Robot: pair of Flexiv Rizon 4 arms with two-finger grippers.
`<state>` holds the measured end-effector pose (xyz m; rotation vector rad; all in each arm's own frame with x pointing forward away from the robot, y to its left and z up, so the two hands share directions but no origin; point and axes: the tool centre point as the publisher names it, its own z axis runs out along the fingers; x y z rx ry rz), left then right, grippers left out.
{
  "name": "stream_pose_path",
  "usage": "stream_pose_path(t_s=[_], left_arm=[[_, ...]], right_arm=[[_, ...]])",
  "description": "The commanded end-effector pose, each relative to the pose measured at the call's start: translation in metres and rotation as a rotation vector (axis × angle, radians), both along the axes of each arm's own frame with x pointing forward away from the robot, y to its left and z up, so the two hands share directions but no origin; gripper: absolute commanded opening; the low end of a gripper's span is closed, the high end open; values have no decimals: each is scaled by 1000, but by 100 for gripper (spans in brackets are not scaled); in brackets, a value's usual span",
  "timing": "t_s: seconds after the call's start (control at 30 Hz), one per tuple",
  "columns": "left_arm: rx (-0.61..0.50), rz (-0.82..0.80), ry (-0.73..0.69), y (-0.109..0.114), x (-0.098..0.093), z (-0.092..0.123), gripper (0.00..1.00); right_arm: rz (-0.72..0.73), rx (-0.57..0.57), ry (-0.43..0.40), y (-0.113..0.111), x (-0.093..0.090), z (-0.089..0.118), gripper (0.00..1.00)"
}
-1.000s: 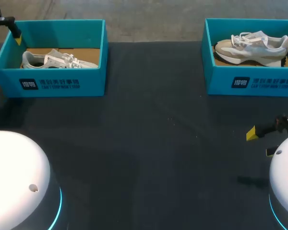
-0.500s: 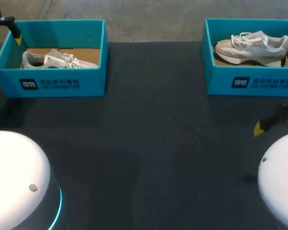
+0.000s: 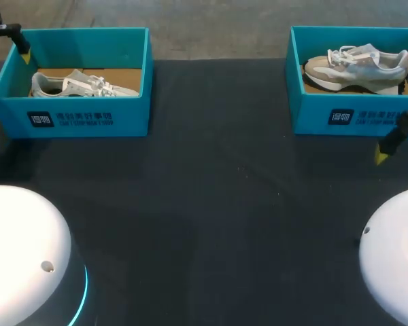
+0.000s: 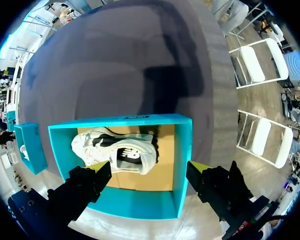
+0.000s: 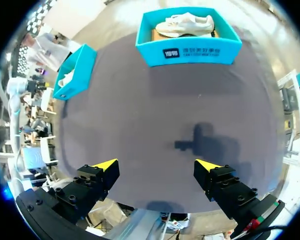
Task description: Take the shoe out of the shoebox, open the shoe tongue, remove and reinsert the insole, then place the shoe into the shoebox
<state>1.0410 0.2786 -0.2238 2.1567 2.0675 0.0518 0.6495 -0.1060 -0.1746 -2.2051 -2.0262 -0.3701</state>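
Observation:
Two teal shoeboxes stand at the table's far side. The left shoebox (image 3: 81,121) holds a white shoe (image 3: 81,85), and the right shoebox (image 3: 353,117) holds a beige and white shoe (image 3: 357,62). My left gripper (image 3: 19,42) hovers over the left box's far left corner. In the left wrist view it (image 4: 150,169) is open above that shoe (image 4: 117,154), which lies on its side in the box (image 4: 182,150). My right gripper (image 3: 392,145) hangs open in front of the right box, holding nothing. In the right wrist view it (image 5: 156,165) is well short of the box (image 5: 190,51) and its shoe (image 5: 186,24).
Dark table surface (image 3: 211,204) stretches between and in front of the boxes. The white rounded arm bases (image 3: 20,251) fill the near corners. The left box (image 5: 74,71) also shows in the right wrist view, off to the side.
My right gripper has moved away from the near right edge toward the right shoebox, still open. The left arm and both shoes have not moved.

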Motion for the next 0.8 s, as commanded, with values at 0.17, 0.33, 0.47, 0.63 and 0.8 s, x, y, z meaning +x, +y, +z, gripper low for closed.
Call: stream_pose_path(t_s=[0.17,0.33,0.47,0.63,0.8], left_arm=[[2,0,-3,0,-1,0,100],[2,0,-3,0,-1,0,100],[2,0,-3,0,-1,0,100],[2,0,-3,0,-1,0,100],[2,0,-3,0,-1,0,100]], right_arm=[[43,-152,22,3,43,7,100],[67,-212,12,0,63,11,100],[86,-312,20,-11,95,11,100],[96,-359,8,-20,114,12,100],[110,-366,12,-38,158,13,100]])
